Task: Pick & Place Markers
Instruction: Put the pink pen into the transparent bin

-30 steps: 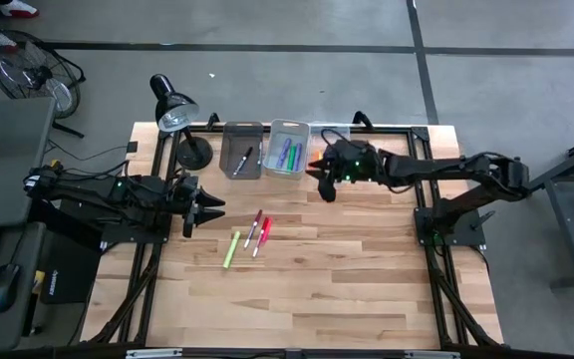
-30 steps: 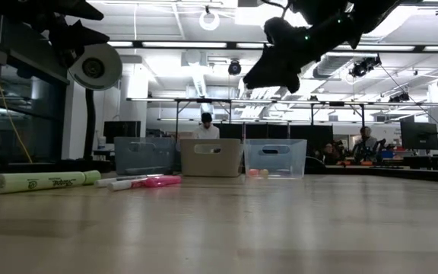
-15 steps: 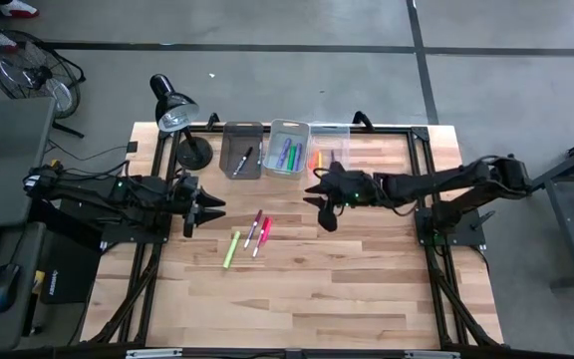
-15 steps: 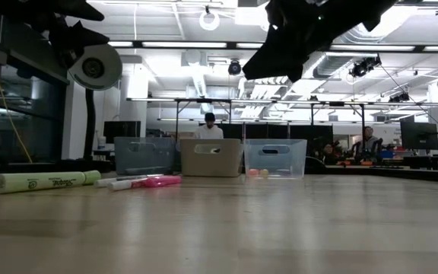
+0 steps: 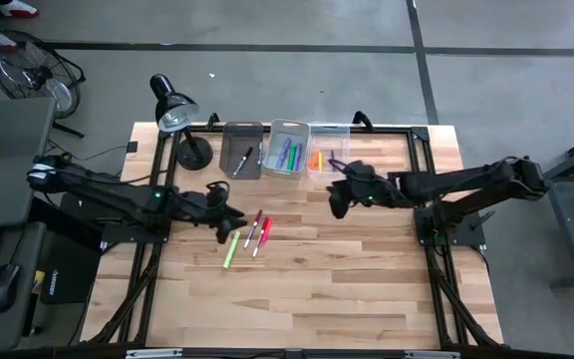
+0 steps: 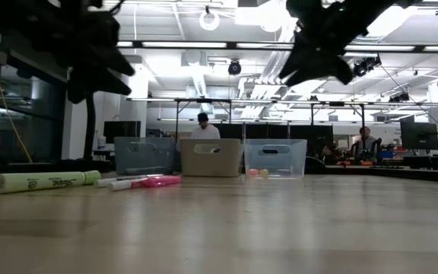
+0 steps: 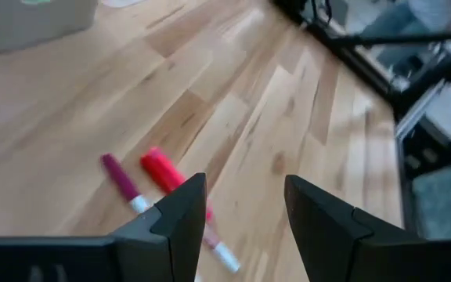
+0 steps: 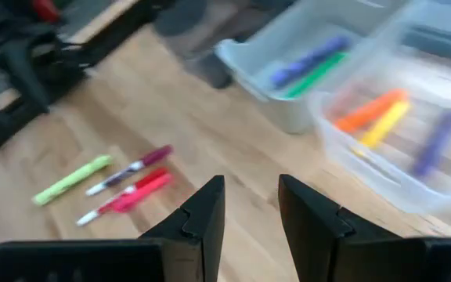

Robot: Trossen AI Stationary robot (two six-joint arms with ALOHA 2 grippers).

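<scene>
Four loose markers lie on my wooden table [image 5: 367, 289] near its middle: a lime highlighter [image 5: 230, 249], a purple marker, a red marker and a pink marker, side by side and roughly parallel, the lime one a little apart from the other three. Three small bins stand in a row at the far edge: a dark grey bin [image 5: 242, 150] with a black marker and a lighter one in it, a light grey bin [image 5: 288, 149] holding purple and green markers (I count about three, though they overlap), and a clear bin [image 5: 327, 160] with orange and yellow markers; my right wrist view also shows a purple one in there, blurred. One black desk lamp [image 5: 175, 115] stands on the table's far left corner. My left gripper [image 5: 235, 218] hangs over the table just beside the purple and red markers, its two fingers [image 7: 182, 215] parted with nothing between them. My right gripper [image 5: 337, 204] sits near the clear bin, fingers [image 8: 202, 215] apart and empty. From the low view both arms are only dark silhouettes cut off at the top. Printing runs along the lime highlighter's barrel there, but I cannot read it. Two people show far back in the room.
</scene>
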